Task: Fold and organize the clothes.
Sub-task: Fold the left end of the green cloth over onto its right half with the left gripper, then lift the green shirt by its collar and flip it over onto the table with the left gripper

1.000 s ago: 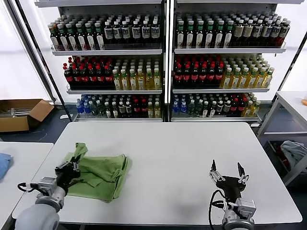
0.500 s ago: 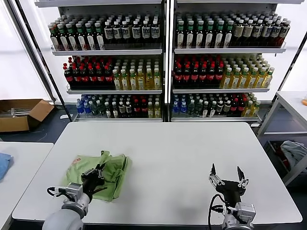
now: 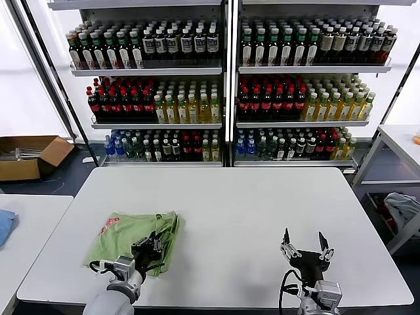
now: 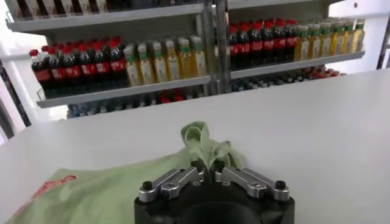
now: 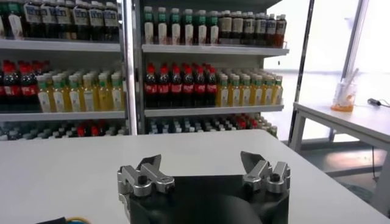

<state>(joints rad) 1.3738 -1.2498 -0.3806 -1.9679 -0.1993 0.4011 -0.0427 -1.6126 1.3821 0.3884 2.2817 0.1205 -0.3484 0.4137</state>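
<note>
Head view: seemingly one green shirt (image 3: 134, 234)

Bare table (image 3: 249, 203) beside folded shirt (image 3: 134, 233)

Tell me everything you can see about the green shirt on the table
The green shirt is a light green, soft cotton-looking garment lying folded over on itself on the near left part of the white table. A red-and-white print shows near its left edge, and its right edge is rumpled into bunched folds. The left gripper sits on its near right portion, fingers close together with a tuft of cloth bunched at the fingertips. Collar and buttons cannot be made out.
</note>
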